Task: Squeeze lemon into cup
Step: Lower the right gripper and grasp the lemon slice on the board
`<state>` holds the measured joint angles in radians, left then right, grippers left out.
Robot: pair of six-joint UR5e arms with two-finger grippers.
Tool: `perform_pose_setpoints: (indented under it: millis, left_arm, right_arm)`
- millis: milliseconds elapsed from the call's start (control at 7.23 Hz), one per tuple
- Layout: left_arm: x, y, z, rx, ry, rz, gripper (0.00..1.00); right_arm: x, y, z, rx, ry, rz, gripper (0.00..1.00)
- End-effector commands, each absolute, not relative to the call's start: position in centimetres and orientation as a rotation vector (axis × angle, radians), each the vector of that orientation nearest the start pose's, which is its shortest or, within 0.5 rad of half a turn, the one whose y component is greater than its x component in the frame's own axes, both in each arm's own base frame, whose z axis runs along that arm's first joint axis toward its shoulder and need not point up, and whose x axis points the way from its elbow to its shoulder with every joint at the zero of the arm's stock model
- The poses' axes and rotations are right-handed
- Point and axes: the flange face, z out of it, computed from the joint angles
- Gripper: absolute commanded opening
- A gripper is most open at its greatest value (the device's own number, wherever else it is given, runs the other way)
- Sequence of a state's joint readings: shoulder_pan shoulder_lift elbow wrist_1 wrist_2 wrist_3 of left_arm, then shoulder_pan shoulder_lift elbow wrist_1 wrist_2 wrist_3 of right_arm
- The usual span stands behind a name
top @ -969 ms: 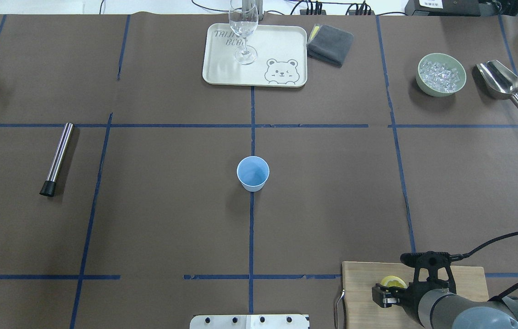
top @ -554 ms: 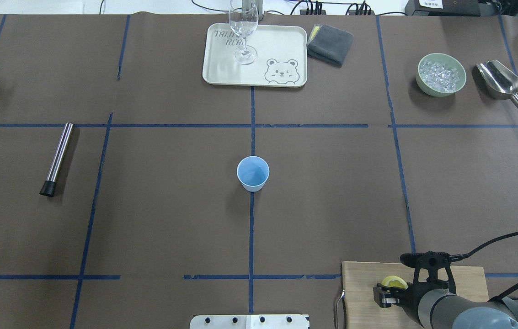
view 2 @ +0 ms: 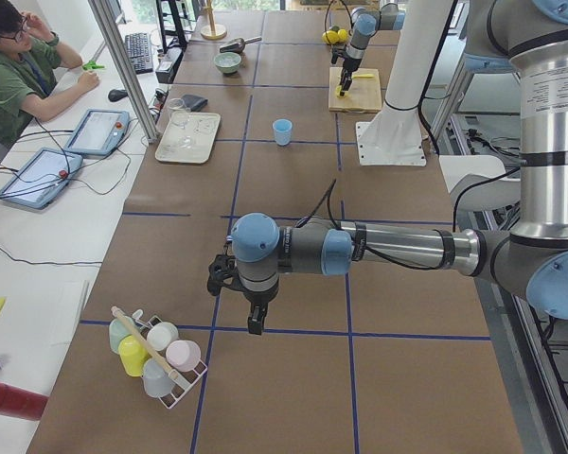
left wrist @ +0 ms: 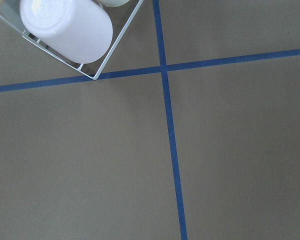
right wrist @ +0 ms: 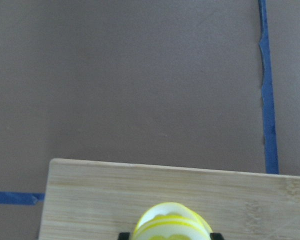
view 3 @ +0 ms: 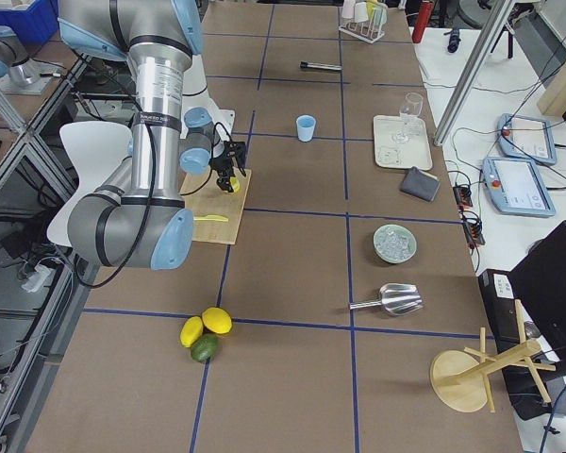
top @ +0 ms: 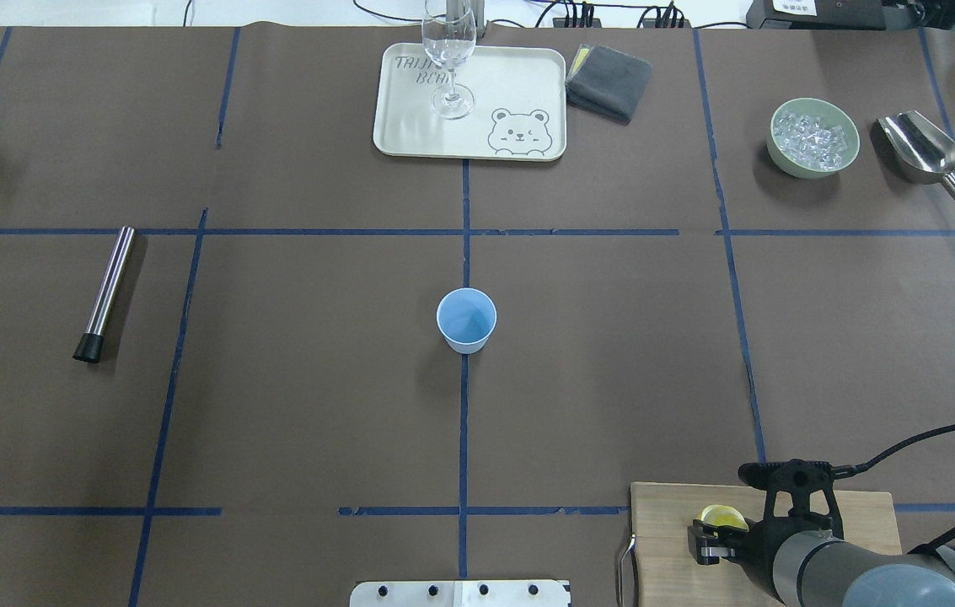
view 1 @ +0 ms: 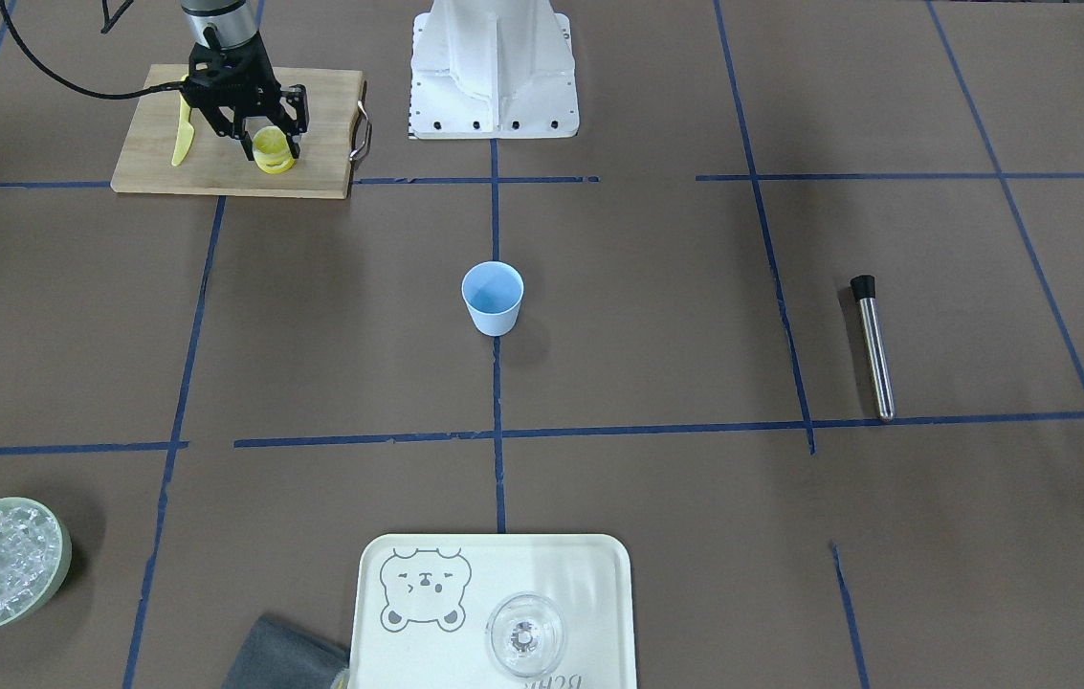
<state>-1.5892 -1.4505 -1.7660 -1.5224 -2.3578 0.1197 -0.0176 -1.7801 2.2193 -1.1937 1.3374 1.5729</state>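
Note:
The lemon (view 1: 272,158) is a small yellow slice on edge between the fingers of my right gripper (view 1: 271,145), which is still closing on it just above the wooden cutting board (view 1: 321,115). The slice also shows in the overhead view (top: 721,514) and at the bottom of the right wrist view (right wrist: 172,225). The light-blue cup (top: 466,319) stands upright and empty at the table's centre, far from the right gripper (top: 715,531). My left gripper (view 2: 256,317) hangs over bare table near a cup rack. It is open.
A yellow plastic knife (view 1: 182,134) lies on the board. At the far side are a tray (top: 519,76) with a clear glass (top: 450,51), a grey cloth (top: 609,80), a bowl of ice (top: 814,137) and a metal scoop (top: 924,152). A steel rod (top: 109,287) lies left.
My right gripper, with the lemon slice between its fingers, has shifted slightly over the cutting board. Nothing else has moved.

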Motion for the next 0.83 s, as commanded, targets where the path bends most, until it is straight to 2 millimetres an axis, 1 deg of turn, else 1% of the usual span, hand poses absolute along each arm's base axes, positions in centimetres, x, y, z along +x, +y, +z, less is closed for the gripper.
perform_pose_setpoints:
  millis: [0,138,277,415,554,692]
  left_arm:
    - [-7.1,-44.1,62.3,0.08,0.784,0.107,1.0]
    - [-7.1,-44.1,62.3,0.079,0.784,0.106,1.0]
    - [-7.1,-44.0,62.3,0.078,0.784,0.106,1.0]
    - [-7.1,-44.1,62.3,0.079,0.784,0.106,1.0]
    - [-7.1,-44.0,62.3,0.078,0.784,0.106,1.0]
    - [-7.1,-44.1,62.3,0.079,0.784,0.106,1.0]
  right_arm:
    - [-39.4,-15.3,37.6,0.21,-0.865,0.093,0.02]
    - [-38.2,-15.6,35.5,0.209,-0.891,0.102,0.03]
    - [-37.1,-15.9,33.9,0.207,-0.884,0.107,0.03]
    - [-35.9,-16.7,33.0,0.184,-0.876,0.12,0.03]
    - [-35.3,-17.5,32.9,0.155,-0.864,0.128,0.02]
    - [-35.6,-18.8,31.4,0.121,-0.878,0.142,0.02]
